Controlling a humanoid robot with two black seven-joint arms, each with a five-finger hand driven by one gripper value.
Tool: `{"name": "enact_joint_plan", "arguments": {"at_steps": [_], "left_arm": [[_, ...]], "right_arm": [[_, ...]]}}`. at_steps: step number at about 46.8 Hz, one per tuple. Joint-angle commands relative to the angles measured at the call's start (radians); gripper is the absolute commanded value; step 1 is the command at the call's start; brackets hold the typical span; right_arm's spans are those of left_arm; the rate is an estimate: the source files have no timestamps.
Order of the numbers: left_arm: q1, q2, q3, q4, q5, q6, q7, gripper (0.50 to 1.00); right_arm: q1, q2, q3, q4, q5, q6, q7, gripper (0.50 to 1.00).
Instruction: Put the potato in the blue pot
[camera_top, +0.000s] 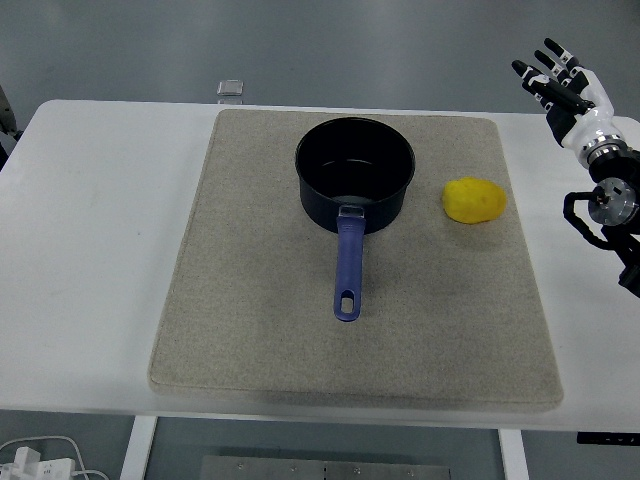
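Observation:
A yellow potato lies on the beige mat, to the right of the blue pot. The pot is dark inside and holds nothing; its blue handle points toward the near edge. My right hand hovers at the far right, above and right of the potato, fingers spread and holding nothing. The left arm does not show.
The mat covers the middle of the white table. A small grey block sits at the table's far edge. White cables lie on the floor at the lower left.

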Motion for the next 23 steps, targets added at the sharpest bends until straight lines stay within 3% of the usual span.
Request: {"name": "enact_joint_plan", "arguments": {"at_steps": [1, 23], "left_arm": [[0.0, 0.0, 0.0, 0.001, 0.0, 0.0, 0.001, 0.994], [0.0, 0.0, 0.001, 0.002, -0.002, 0.0, 0.001, 0.994]], "right_arm": [[0.002, 0.0, 0.0, 0.0, 0.0, -0.001, 0.0, 0.924], [-0.001, -0.002, -0.002, 0.001, -0.002, 0.009, 0.002, 0.924]]}}
